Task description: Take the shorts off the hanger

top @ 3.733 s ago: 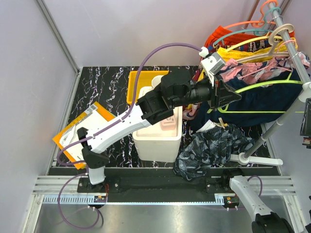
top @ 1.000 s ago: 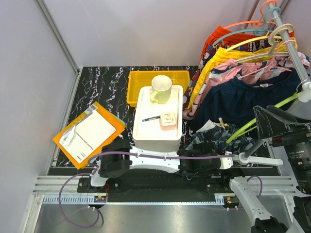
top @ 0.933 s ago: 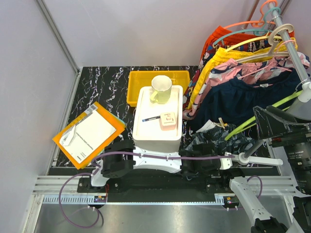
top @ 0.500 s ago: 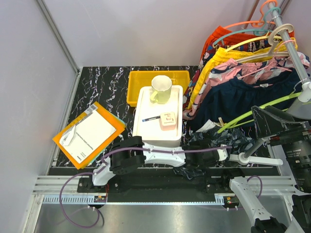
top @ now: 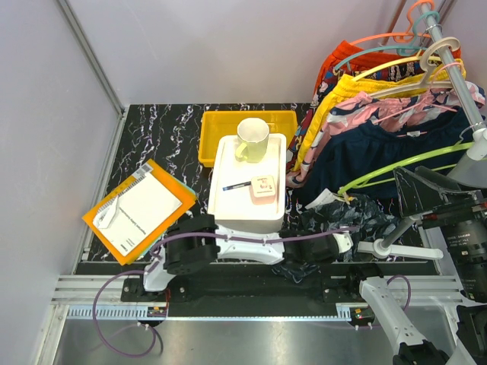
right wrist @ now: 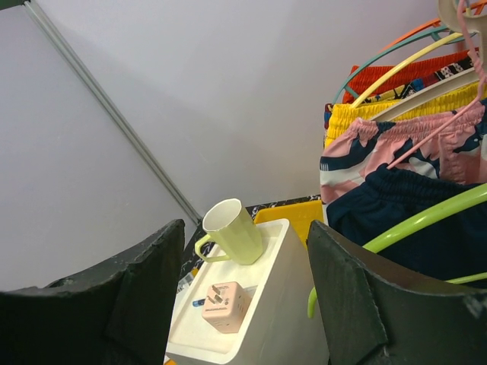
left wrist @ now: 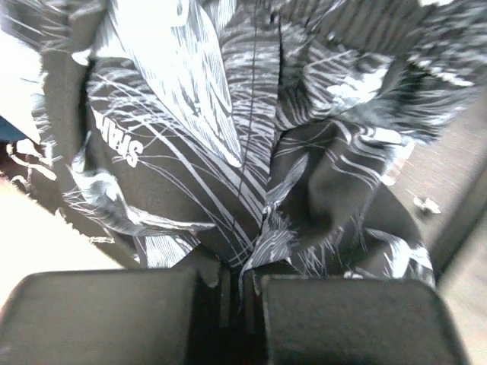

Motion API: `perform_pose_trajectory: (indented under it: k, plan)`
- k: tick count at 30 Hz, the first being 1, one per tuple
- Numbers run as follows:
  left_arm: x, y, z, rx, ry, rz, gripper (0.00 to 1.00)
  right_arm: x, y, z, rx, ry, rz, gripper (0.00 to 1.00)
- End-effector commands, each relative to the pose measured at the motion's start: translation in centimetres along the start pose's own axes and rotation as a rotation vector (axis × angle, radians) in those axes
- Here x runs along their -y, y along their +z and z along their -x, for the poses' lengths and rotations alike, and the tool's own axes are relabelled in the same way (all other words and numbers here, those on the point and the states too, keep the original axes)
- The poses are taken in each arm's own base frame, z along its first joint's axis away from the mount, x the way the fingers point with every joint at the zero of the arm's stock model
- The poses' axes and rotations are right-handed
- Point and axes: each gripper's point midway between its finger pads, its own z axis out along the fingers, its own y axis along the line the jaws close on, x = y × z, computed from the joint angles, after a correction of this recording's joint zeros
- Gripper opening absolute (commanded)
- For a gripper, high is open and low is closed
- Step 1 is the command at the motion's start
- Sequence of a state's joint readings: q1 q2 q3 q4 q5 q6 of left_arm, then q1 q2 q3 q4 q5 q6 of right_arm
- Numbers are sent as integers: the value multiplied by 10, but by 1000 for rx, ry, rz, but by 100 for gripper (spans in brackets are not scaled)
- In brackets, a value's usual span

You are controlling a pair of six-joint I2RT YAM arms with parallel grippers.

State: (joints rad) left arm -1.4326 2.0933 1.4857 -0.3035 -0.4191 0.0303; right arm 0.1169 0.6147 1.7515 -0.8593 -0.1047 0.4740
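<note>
- Top external view: L arm lies low along the near edge of the table [top: 163,122], reaching right to the foot of the clothes rack [top: 456,80].
- L gripper [left wrist: 242,293]: jaws pressed together on a fold of the charcoal marbled shorts [left wrist: 251,152]; the cloth bunches up just ahead of the fingers and fills the L wrist view.
- Marbled shorts sit as a crumpled heap at the near-right of the table, just right of the white box [top: 247,209], beside the rack's base and below the navy pair. Can't tell if any part hangs from a clip.
- Navy shorts [top: 380,156] hang on the pink hanger [top: 396,169] on the rack, next to the pink floral pair [top: 396,110] and yellow pair [top: 358,87].
- R gripper [right wrist: 245,251]: jaws apart, nothing btwn them; raised at the far-right side near the rack pole. The green hanger's lower end shows right by its R finger; contact unclear.
- White box carries a pale green mug [top: 251,138] and a pink cube [top: 262,186]; yellow tray [top: 217,122] behind it.
- Notebook on an orange board [top: 137,209] at near-left, well apart from both grippers.
</note>
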Motion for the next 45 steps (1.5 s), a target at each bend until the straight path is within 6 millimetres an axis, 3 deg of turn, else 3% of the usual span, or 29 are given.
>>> perform_pose_trajectory:
  k: [1,6,14,24,31,45]
  plan:
    - [-8,-67,62,225,-126,-32,0,1,-3,8,39,-24,-5,73]
    - [-17,-110,86,374,-198,-73,0,2,-4,11,51,-26,-14,74]
    - [-24,-159,110,497,-253,-106,0,2,-5,16,66,-33,-20,74]
    - [-55,-248,147,731,-366,-172,0,3,-2,15,59,-29,-26,74]
    - [-69,-299,162,846,-393,-237,0,4,1,9,35,-18,-23,75]
    - [-97,-406,193,1076,-333,-336,0,-1,-7,16,61,-19,-14,77]
